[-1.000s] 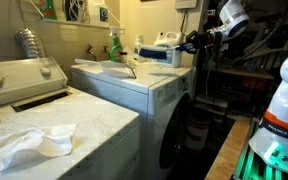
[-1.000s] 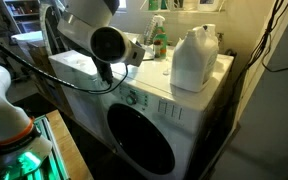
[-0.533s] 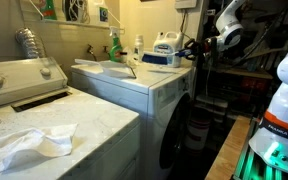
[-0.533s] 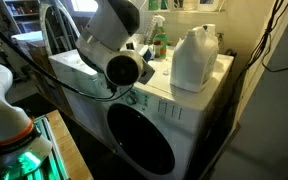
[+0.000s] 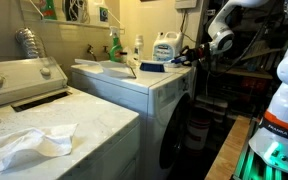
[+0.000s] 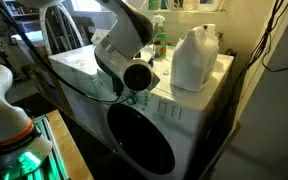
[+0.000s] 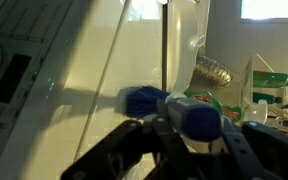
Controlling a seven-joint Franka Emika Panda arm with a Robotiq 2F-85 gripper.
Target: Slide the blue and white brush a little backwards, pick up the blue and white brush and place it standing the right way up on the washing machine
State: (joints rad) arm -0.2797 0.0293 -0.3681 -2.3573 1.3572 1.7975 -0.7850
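The blue and white brush (image 7: 142, 100) is held in my gripper just over the flat top of the white washing machine (image 5: 134, 88), near its front edge. Its blue handle end points at the wrist camera. In an exterior view it shows as a dark blue shape (image 5: 150, 68). My gripper (image 7: 196, 138) is low over the top, with both fingers closed against the sides of the handle. It also shows at the machine's front edge in an exterior view (image 5: 184, 58). From the opposite side, the arm hides the brush and the fingers, and the machine's dark round door (image 6: 144, 140) faces the camera.
A large white detergent jug (image 6: 194, 58) stands on the machine top behind the brush, also seen in an exterior view (image 5: 165, 46). A green spray bottle (image 6: 159, 42) stands at the back. A top-loading appliance (image 5: 24, 85) with a white cloth (image 5: 29, 145) stands alongside.
The arm has come down and moved toward the back of the machine top, lowering the brush held in the gripper. The jug and bottle have not moved.
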